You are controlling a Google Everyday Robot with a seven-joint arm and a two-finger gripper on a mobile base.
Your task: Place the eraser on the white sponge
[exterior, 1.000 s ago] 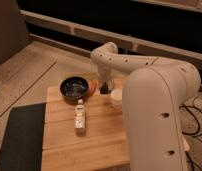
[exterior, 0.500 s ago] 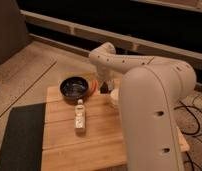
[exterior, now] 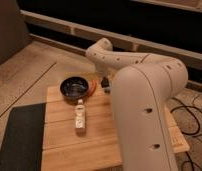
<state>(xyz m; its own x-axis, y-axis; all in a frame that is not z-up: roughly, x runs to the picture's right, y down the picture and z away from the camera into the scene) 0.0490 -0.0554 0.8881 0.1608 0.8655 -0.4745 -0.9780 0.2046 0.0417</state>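
Dark bowl (exterior: 74, 88), bottle (exterior: 81, 115), wooden table (exterior: 89, 145)

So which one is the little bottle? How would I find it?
Look at the wooden table. The little bottle lies flat near its middle, in front of the round dark bowl, left of the big white arm whose hand sits beside the bowl. It's slim and clear with a whitish label.

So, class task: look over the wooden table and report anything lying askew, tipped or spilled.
The small clear bottle lies flat on its side on the wooden table, below the dark bowl. Nothing looks spilled. The claw sits beside the bowl, largely hidden behind the arm.
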